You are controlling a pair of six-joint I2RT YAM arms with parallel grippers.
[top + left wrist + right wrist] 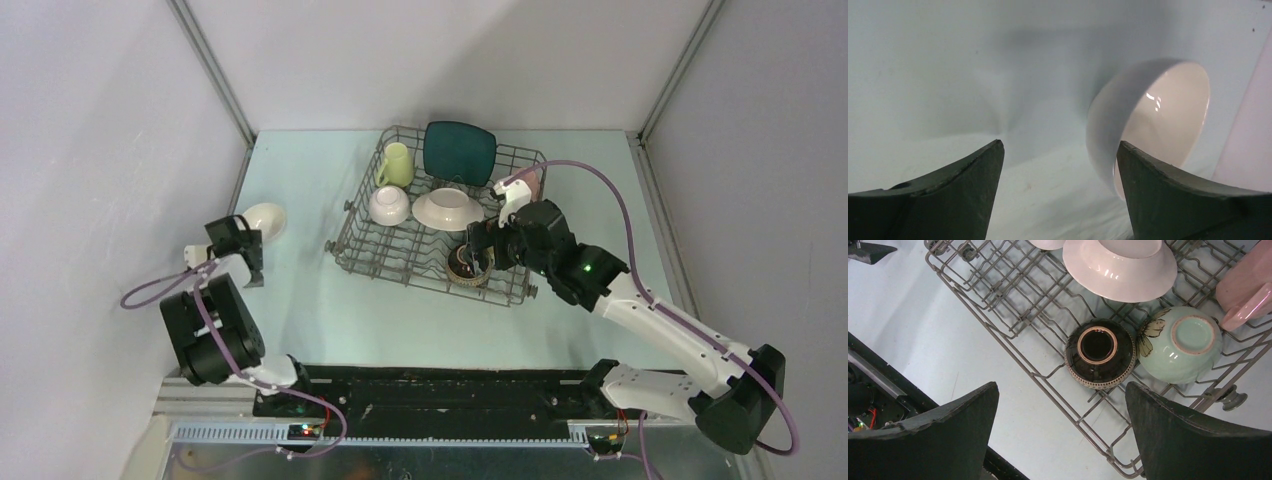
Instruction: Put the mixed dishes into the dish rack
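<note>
The dish rack (400,255) holds a yellow-green mug (397,163), a teal square plate (458,148), a white bowl (388,206), a white round plate (446,209), a dark brown bowl (466,268) and a pink cup (530,182). In the right wrist view the dark brown bowl (1099,354) and a pale green bowl (1180,345) lie upside down side by side. My right gripper (1060,390) is open and empty above the rack's near edge. A second white bowl (1148,120) lies tilted on the table. My left gripper (1060,150) is open, its right finger (1168,190) at the bowl's rim.
The rack (998,315) sits askew on the pale table. Grey walls close in the left, back and right sides. The tilted white bowl (265,220) lies close to the left wall. A black rail (430,385) runs along the near edge.
</note>
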